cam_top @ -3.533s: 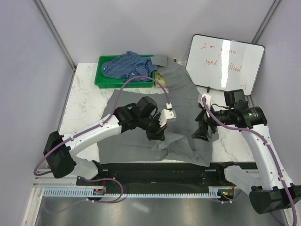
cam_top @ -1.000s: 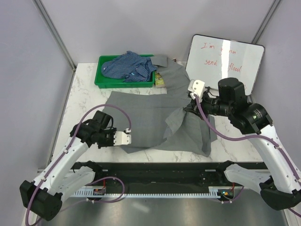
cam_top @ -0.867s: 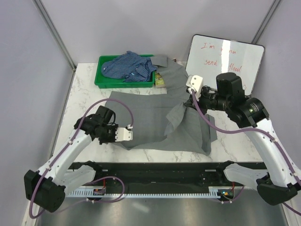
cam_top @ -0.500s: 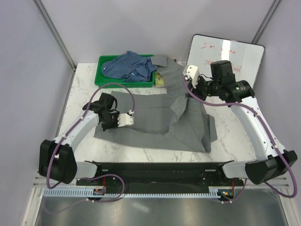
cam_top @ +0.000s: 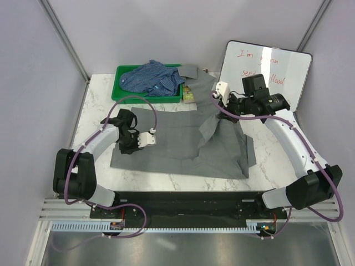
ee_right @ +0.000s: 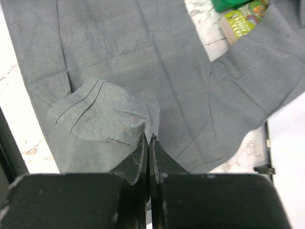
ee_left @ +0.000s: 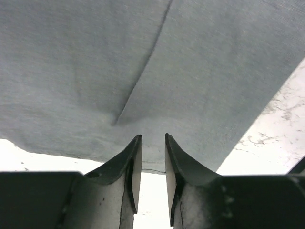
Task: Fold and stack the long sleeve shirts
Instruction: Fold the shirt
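**Right arm holds up a fold of the grey shirt**

My right gripper (ee_right: 148, 138) is pinched tight on a fold at the right side of the grey shirt (cam_top: 177, 144). The rest lies flat to the left, spread wide across the marble table (cam_top: 97, 105). My left gripper (ee_left: 152, 140) is at the left edge, fingers a little apart. The blue checked shirt (cam_top: 152, 77) is in the green bin (cam_top: 125, 95). The whiteboard (cam_top: 266, 72) stands close behind, so I think the fold goes left.

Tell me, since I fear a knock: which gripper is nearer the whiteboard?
Right. The right gripper pinches a raised fold of the grey shirt just left of the whiteboard. The left gripper sits at the shirt's far left edge, across the table.
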You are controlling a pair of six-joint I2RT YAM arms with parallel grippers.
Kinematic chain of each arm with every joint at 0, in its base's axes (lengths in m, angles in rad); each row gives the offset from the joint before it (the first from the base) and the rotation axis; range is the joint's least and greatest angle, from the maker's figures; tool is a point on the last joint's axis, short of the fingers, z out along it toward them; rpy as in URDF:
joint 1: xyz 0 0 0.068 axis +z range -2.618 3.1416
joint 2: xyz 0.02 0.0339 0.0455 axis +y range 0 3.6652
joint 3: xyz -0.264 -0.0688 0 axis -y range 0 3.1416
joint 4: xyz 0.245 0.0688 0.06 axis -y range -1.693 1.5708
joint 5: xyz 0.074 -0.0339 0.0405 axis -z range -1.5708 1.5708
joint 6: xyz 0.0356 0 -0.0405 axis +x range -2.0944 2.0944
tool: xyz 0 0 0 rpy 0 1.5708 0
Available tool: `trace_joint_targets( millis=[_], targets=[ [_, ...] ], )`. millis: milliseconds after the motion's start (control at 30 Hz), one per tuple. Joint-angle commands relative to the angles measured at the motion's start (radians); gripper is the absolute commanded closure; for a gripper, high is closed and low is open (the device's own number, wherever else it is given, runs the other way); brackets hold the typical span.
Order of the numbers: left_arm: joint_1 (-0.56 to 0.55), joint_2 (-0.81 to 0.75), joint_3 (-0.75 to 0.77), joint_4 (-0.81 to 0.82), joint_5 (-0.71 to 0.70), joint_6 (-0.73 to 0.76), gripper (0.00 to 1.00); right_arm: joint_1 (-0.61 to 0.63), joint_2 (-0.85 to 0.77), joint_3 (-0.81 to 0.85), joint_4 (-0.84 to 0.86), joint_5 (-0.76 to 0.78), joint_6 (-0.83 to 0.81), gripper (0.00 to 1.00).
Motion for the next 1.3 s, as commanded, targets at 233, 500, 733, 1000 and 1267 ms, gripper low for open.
trace_joint_targets(
  millis=[233, 500, 733, 1000, 1267],
  targets=[
    [0.04, -0.052, 0.07, -0.029, 0.091, -0.152, 0.59, -0.003, 0.008, -0.076, 0.077, -0.054, -0.008, 1.0],
    [0.039, -0.041, 0.135, -0.034, 0.188, -0.254, 0.51, -0.003, 0.06, -0.126, 0.085, -0.05, -0.042, 1.0],
    [0.044, -0.023, 0.104, -0.022, 0.18, -0.302, 0.51, -0.003, 0.11, -0.081, 0.183, -0.043, -0.009, 1.0],
    [0.062, -0.044, 0.024, 0.037, 0.153, -0.34, 0.51, 0.001, 0.144, 0.055, 0.171, -0.114, 0.027, 1.0],
    [0.077, -0.032, 0.027, 0.054, 0.169, -0.376, 0.51, 0.052, 0.152, 0.01, 0.194, -0.105, -0.01, 1.0]
  ],
)
